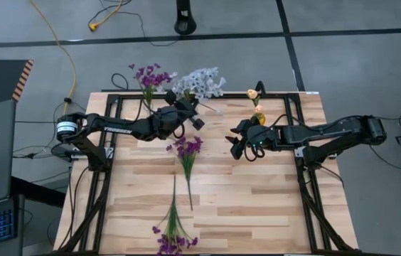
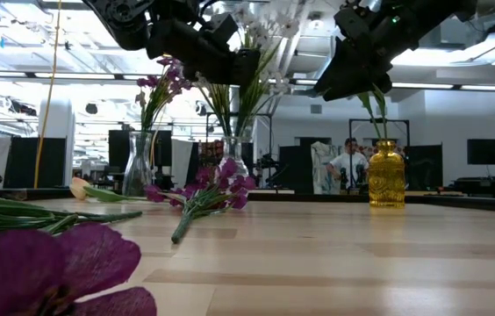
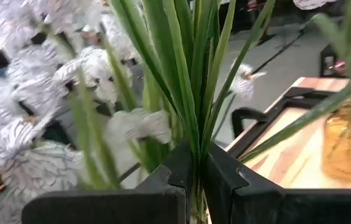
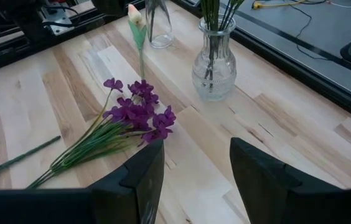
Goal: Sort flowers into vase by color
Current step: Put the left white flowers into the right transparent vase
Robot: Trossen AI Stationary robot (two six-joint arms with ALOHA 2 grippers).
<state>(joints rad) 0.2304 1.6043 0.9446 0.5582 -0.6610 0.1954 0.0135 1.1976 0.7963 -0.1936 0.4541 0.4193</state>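
The left gripper (image 1: 186,112) is clenched on the green stems of a pale blue-white sprig (image 1: 200,83), holding it over the clear vase (image 2: 232,151) at the far edge of the bench (image 1: 257,199). Purple flowers (image 1: 149,76) already stand in the other clear vase (image 2: 140,165) beside it, and peach buds (image 1: 254,94) rise from the amber vase (image 2: 386,174).

To finish this well, I'd say the stems should go straight down the neck before letting go, so that the long leaves don't catch the rim.

The right gripper (image 1: 242,146) hangs released above the bench. One purple sprig (image 1: 186,151) lies mid-bench just beside it, another purple sprig (image 1: 173,238) at the near edge, and a single peach bud (image 4: 136,17) lies near the vases.
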